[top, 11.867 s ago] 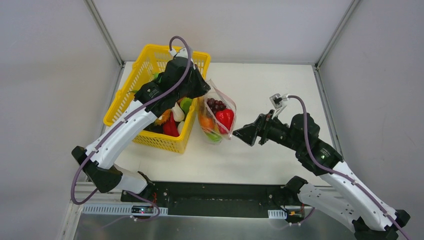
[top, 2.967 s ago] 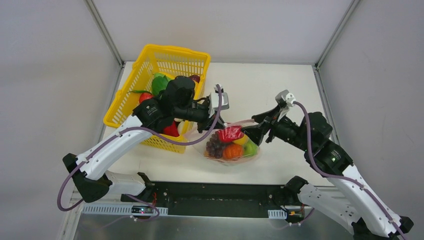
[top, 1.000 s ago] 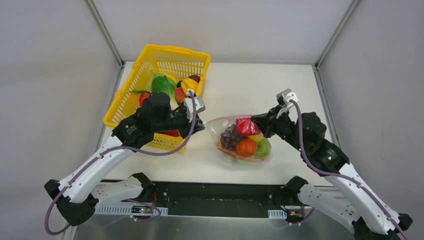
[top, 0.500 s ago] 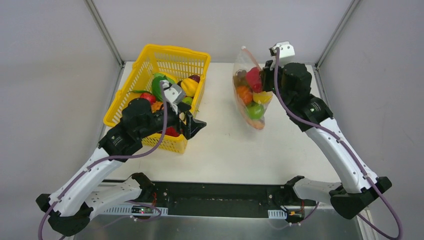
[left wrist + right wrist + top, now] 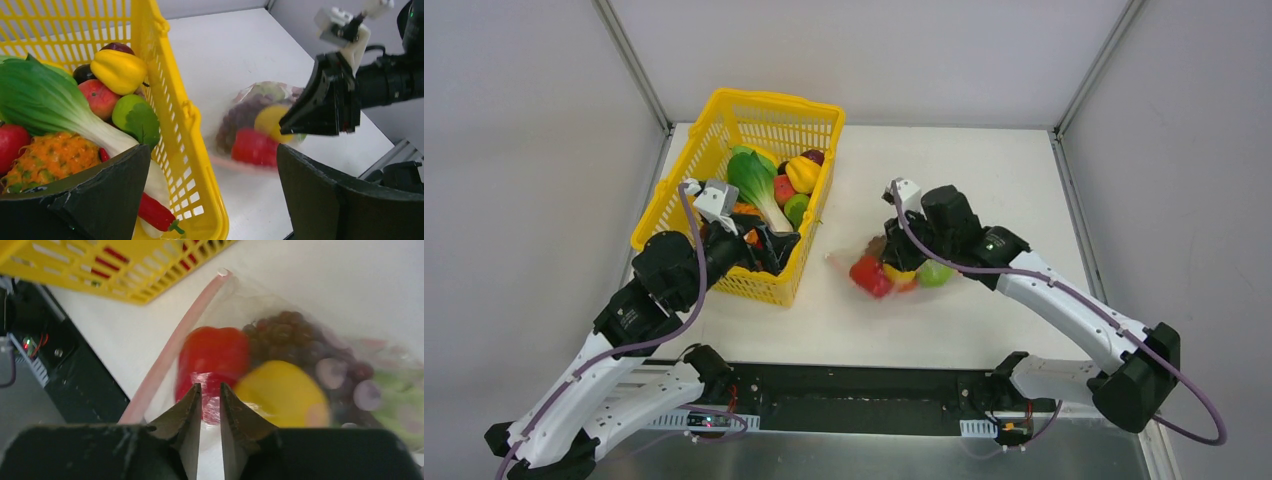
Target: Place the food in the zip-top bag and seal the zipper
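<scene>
The clear zip-top bag [image 5: 856, 262] is moving down above the white table right of the basket, holding food: a red pepper [image 5: 215, 350], purple grapes [image 5: 290, 335], a yellow lemon [image 5: 282, 390] and a green piece [image 5: 935, 273]. Its pink zipper [image 5: 172, 345] runs along the mouth edge; whether it is pressed shut I cannot tell. My right gripper [image 5: 210, 389] hovers right over the bag, jaws a narrow gap apart, the bag's film just beyond the tips. The left gripper [image 5: 212, 155] stands wide open at the basket's near right corner, holding nothing.
The yellow mesh basket [image 5: 724, 120] at the back left holds more toy food: leafy greens [image 5: 45, 100], a yellow pepper [image 5: 120, 70], a pineapple [image 5: 50, 157], a red chilli [image 5: 155, 212]. Grey walls close the table on three sides.
The right arm swung the bag down from the back of the table to the middle, and its jaws have parted. The left arm drew back toward the basket's near corner.
</scene>
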Controlling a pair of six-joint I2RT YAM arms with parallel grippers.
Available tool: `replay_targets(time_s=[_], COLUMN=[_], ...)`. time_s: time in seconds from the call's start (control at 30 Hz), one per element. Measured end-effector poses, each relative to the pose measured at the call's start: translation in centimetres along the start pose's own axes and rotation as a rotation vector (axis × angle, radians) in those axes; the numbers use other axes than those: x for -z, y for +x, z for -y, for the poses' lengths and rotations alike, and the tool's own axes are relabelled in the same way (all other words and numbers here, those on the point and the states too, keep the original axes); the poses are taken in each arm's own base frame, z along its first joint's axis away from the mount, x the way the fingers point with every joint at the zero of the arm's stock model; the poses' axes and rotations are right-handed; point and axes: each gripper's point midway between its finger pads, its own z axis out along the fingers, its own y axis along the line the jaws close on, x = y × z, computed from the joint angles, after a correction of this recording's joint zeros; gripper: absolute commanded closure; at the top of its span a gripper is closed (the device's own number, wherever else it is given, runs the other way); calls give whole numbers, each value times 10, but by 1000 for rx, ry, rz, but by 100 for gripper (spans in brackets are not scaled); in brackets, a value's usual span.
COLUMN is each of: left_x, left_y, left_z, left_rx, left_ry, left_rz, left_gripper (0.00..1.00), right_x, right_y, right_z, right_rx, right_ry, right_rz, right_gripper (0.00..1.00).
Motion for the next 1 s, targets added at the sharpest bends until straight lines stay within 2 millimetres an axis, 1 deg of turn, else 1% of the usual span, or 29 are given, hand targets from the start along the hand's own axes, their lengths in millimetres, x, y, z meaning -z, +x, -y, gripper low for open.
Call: replay_targets(time_s=[0.03, 0.07, 0.13, 0.17, 0.2, 0.3, 0.37, 0.4, 0.47, 0.5, 0.53, 0.57, 0.6, 0.63, 0.7, 0.77, 0.83, 0.9, 1.0], left_x=[0, 1, 2, 3, 4, 6, 8, 9, 11, 12, 13, 14, 16, 18, 22, 27, 32, 37, 45], left_y=[1, 3, 5, 7, 6, 2, -2, -2, -2, -1, 0, 1, 2, 4, 8, 12, 15, 16, 17], left_z=[-2, -5, -9, -10, -11, -13, -16, -18, -24, -28, -33, -38, -43, -49, -62, -73, -82, -90, -100], left_rx=[6, 14, 26, 32, 36, 48, 53, 55, 66, 74, 83, 92, 99, 108, 120, 123, 123, 115, 95], left_ry=[-15, -33, -55, -64, -72, -98, -118, -130, -166, -189, -220, -253, -282, -321, -399, -463, -524, -577, -634], left_rz=[-5, -14, -27, -36, -41, -52, -50, -49, -45, -45, -46, -47, -46, -47, -49, -56, -64, -68, -71], left_gripper=[1, 1, 1, 1, 1, 1, 1, 1, 1, 1, 1, 1, 1, 1, 1, 1, 1, 1, 1], right_x=[-3, -4, -1, 4, 10, 39, 65, 72, 83, 87, 89, 89, 89, 90, 89, 90, 94, 99, 101], right_y=[15, 27, 36, 34, 29, 1, -23, -30, -42, -47, -49, -47, -44, -39, -22, -7, 2, 5, 10], right_z=[-8, -14, -22, -27, -33, -49, -54, -52, -38, -25, -8, 7, 25, 39, 72, 92, 105, 114, 121], right_rx=[-23, -49, -92, -108, -118, -120, -123, -132, -182, -223, -275, -318, -367, -404, -487, -539, -576, -602, -624], right_ry=[-39, -69, -111, -135, -164, -228, -233, -218, -128, -58, 35, 109, 199, 268, 420, 518, 582, 624, 655], right_rz=[-39, -70, -93, -85, -60, 73, 215, 258, 348, 393, 432, 452, 471, 483, 488, 481, 481, 490, 483], right_gripper=[55, 45, 34, 32, 29, 22, 17, 14, 7, 5, 4, 2, 1, 1, 0, 0, 0, 0, 0])
